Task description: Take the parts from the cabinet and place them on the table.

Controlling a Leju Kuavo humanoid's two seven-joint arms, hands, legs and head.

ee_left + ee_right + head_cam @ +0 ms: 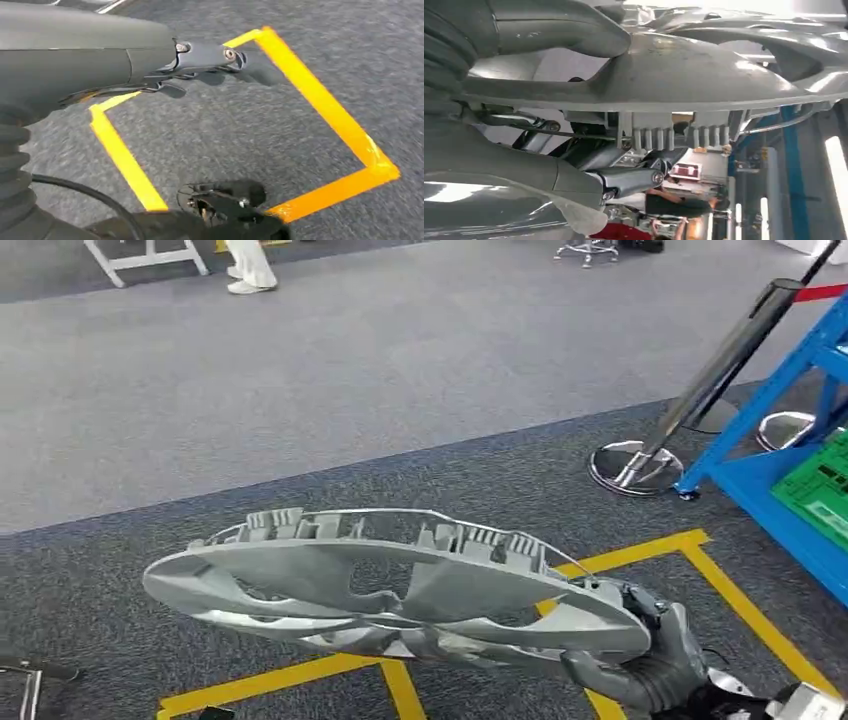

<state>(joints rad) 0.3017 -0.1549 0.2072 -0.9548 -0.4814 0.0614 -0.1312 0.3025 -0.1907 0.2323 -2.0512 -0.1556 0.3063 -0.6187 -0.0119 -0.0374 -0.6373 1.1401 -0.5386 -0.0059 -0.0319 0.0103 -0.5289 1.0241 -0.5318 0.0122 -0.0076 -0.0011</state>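
Observation:
A silver wheel cover (pixel 390 585) with open spokes and clip tabs on its rim lies nearly flat in the air over the dark carpet in the head view. My right hand (pixel 650 660) grips its rim at the lower right. In the right wrist view the thick thumb (pixel 564 25) presses one face of the wheel cover (pixel 704 75) while the darker fingers (pixel 624 180) close on the other side by the clip tabs. My left hand (pixel 100 55) hangs above the floor, its fingers (pixel 210 54) stretched out and holding nothing.
Yellow tape (pixel 700 565) marks a square on the carpet below the cover. A blue rack (pixel 790 480) with a green crate (pixel 820 490) stands at the right, with a leaning chrome post (pixel 710 380) on a round base (pixel 635 468) beside it. A person's legs (pixel 248 265) stand far back.

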